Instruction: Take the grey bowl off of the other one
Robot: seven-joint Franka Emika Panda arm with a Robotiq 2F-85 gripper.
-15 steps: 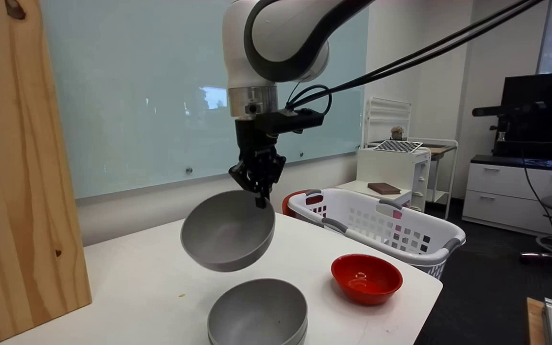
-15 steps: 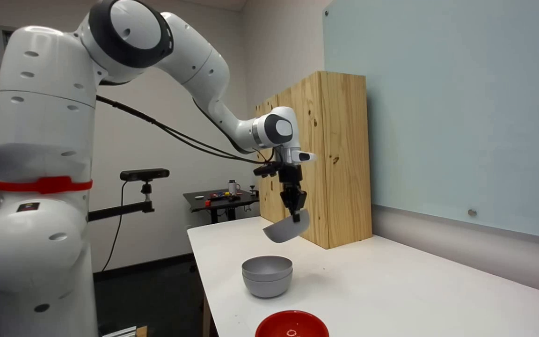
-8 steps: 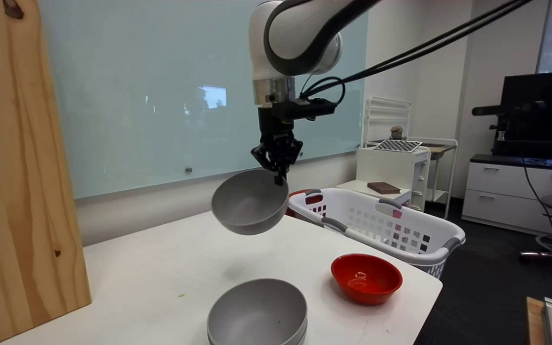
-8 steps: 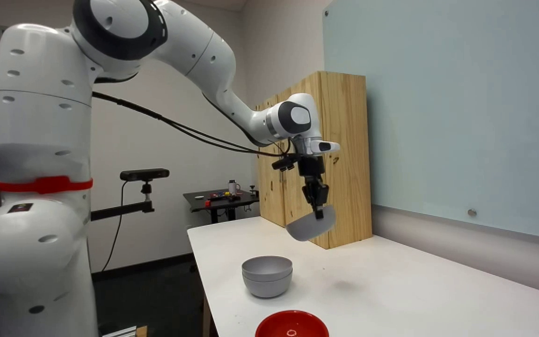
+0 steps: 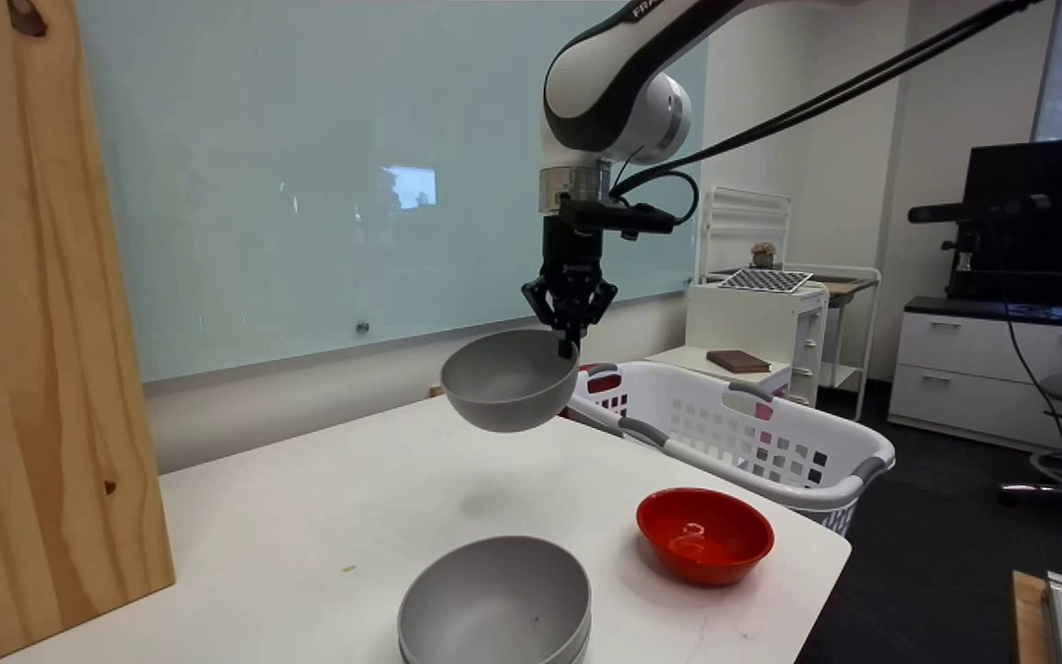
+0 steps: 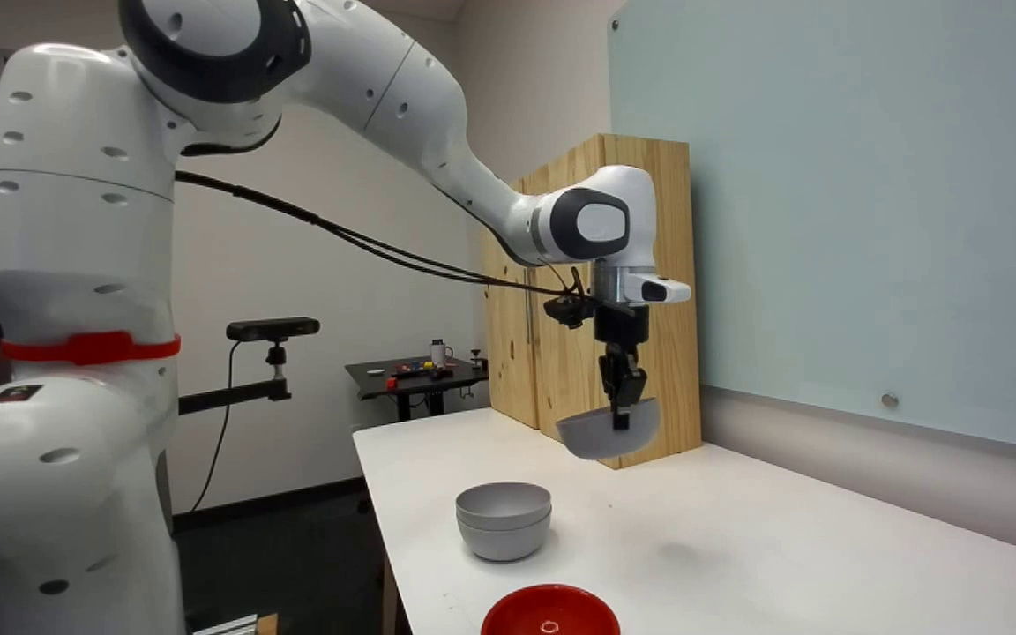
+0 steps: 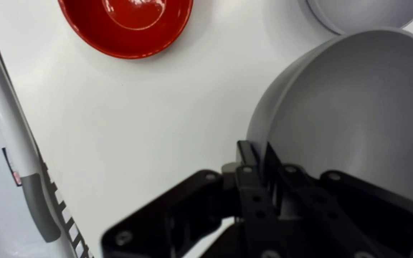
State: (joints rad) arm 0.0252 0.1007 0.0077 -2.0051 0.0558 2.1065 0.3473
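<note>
Gripper and grey bowl hang near the middle of the frame in both exterior views, with air between them and the white table. Both fingers are clamped on the rim, one against the outer wall and one inside, and the bowl tilts, its rim lower at left. The other grey bowl, nested in a further grey bowl, stands apart from it; in an exterior view the frame's bottom edge cuts the pair off. To their right there, past a strip of white surface, the red bowl stands near the table's edge. Beyond that edge is a laundry basket; in the wrist view it runs down the left side, a broad band of tabletop separating it from the fingers. A wooden cabinet fills the left side in an exterior view, well apart from the held bowl.
</note>
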